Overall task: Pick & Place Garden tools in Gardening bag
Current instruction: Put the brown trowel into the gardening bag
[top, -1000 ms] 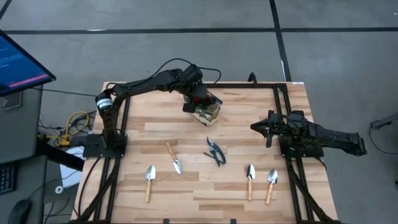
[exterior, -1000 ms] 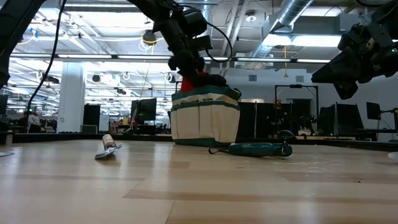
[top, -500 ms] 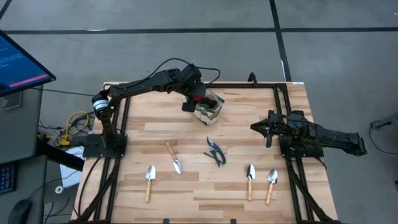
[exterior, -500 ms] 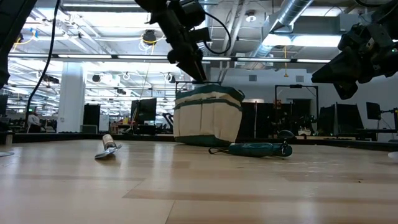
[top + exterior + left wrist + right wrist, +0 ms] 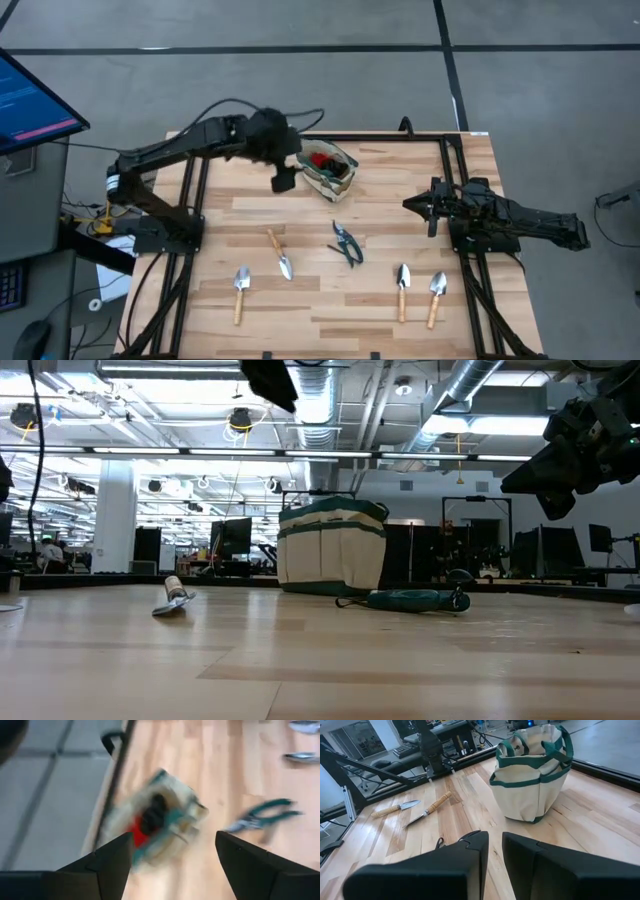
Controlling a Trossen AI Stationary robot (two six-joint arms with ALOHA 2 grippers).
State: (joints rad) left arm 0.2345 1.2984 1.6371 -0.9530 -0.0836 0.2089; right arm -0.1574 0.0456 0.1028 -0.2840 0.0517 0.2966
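Observation:
The beige gardening bag (image 5: 334, 172) with green trim stands upright on its base at the table's far middle. A red-and-black glove (image 5: 321, 158) lies inside it. My left gripper (image 5: 283, 182) hangs open in the air just left of the bag and above it, with nothing between its fingers (image 5: 174, 835). Dark-handled shears (image 5: 346, 243) lie flat at mid-table, and several wooden-handled trowels (image 5: 279, 253) lie flat nearer the front edge. My right gripper (image 5: 408, 205) waits shut at the right, off the table top.
Two trowels (image 5: 240, 292) lie front left, two more (image 5: 402, 290) (image 5: 436, 298) front right. A black frame rail (image 5: 400, 138) runs along the table's far edge behind the bag. Bare wood lies between the bag and the shears.
My left gripper has risen out of the bag's mouth, swung toward the table's left edge and rolled at the wrist. The red glove, under its fingers at the bag's top a second ago, now lies inside the bag. The bag has stayed standing.

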